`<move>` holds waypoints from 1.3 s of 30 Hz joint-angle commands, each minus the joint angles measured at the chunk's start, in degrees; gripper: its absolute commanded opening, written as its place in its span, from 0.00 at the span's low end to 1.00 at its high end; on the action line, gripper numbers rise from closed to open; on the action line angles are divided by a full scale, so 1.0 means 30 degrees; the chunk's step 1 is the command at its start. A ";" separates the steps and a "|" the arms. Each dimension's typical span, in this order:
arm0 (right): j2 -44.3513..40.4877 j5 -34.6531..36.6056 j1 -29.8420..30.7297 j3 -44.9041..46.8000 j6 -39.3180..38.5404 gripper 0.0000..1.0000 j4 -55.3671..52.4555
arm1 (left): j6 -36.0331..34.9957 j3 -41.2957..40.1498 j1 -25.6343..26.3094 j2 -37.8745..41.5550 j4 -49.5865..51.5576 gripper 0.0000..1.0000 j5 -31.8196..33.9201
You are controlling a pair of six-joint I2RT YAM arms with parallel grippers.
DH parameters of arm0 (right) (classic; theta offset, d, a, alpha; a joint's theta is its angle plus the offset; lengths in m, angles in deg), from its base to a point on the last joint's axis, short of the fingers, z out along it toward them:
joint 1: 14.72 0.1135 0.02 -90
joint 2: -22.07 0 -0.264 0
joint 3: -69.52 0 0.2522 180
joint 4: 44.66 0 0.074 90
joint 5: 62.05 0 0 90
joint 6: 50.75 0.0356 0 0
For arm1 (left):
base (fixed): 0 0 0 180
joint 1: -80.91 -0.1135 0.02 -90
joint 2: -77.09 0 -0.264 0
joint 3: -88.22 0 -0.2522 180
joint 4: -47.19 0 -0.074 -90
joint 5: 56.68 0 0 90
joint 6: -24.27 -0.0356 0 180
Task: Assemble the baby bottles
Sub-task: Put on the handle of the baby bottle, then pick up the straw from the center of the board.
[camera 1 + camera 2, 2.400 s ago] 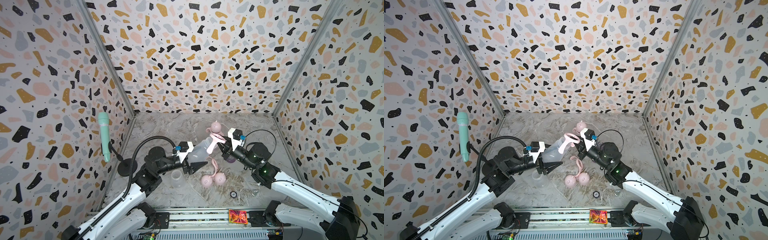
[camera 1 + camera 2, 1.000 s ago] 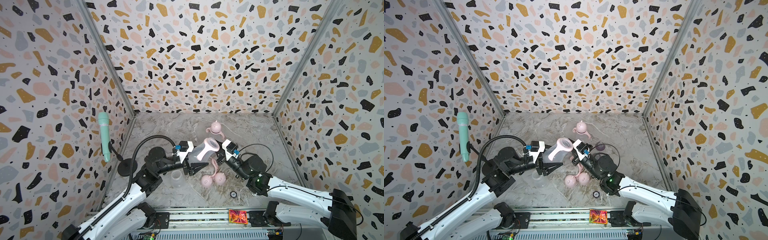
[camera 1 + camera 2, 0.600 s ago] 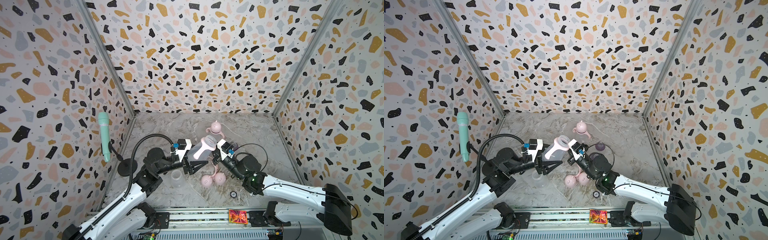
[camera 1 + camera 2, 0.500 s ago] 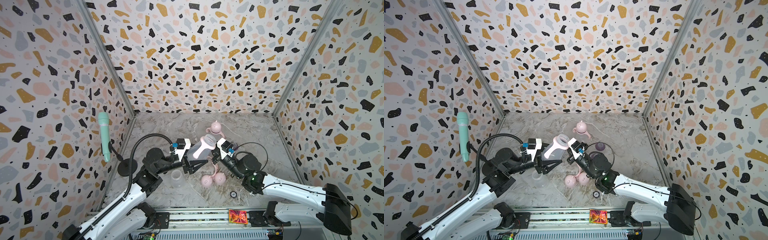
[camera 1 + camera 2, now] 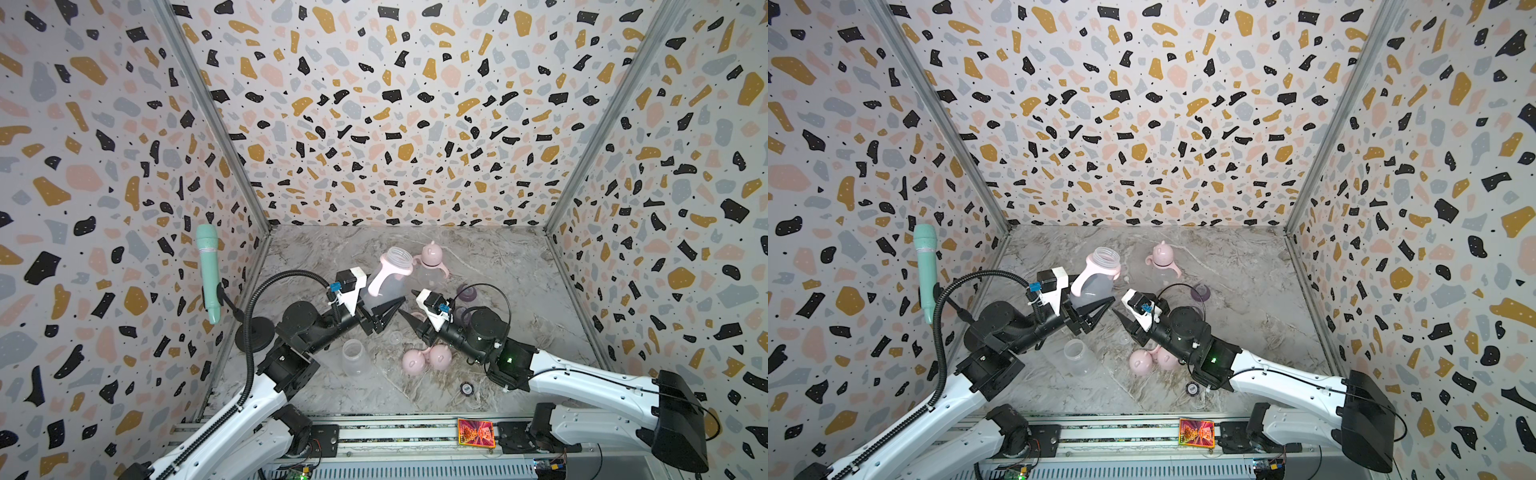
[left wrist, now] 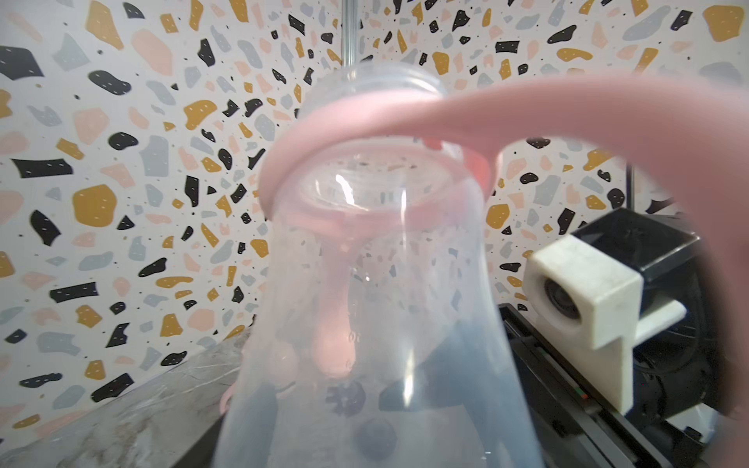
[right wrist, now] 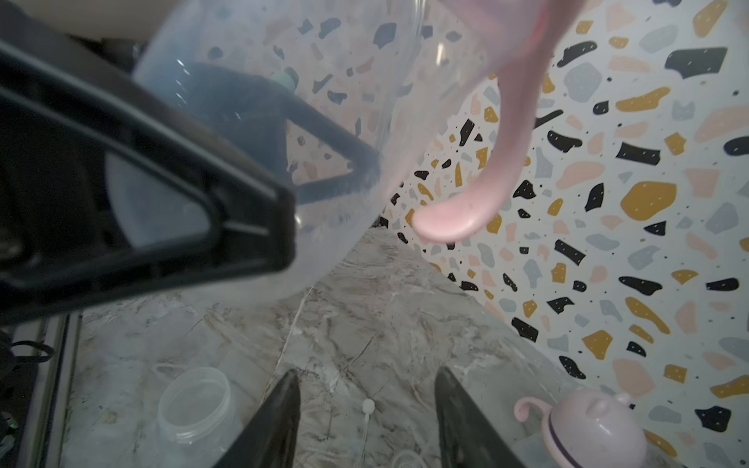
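Gripping the clear bottle (image 5: pixel 388 286) by its lower body, the left gripper (image 5: pixel 392 309) held it tilted above the table (image 5: pixel 519 291), a pink handle ring (image 5: pixel 384 274) round its neck. The right gripper (image 5: pixel 411 306) hung just beside it, fingers spread and empty. A capped bottle (image 5: pixel 431 259) stood behind, and a bare bottle (image 5: pixel 355 357) sat nearer.
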 commanded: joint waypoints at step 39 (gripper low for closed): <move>1.4099 -0.4920 -0.6406 -1.0846 -0.0736 0.49 -1.2849 | -0.3348 -0.1825 -0.0088 0.8212 0.6114 0.27 0.3776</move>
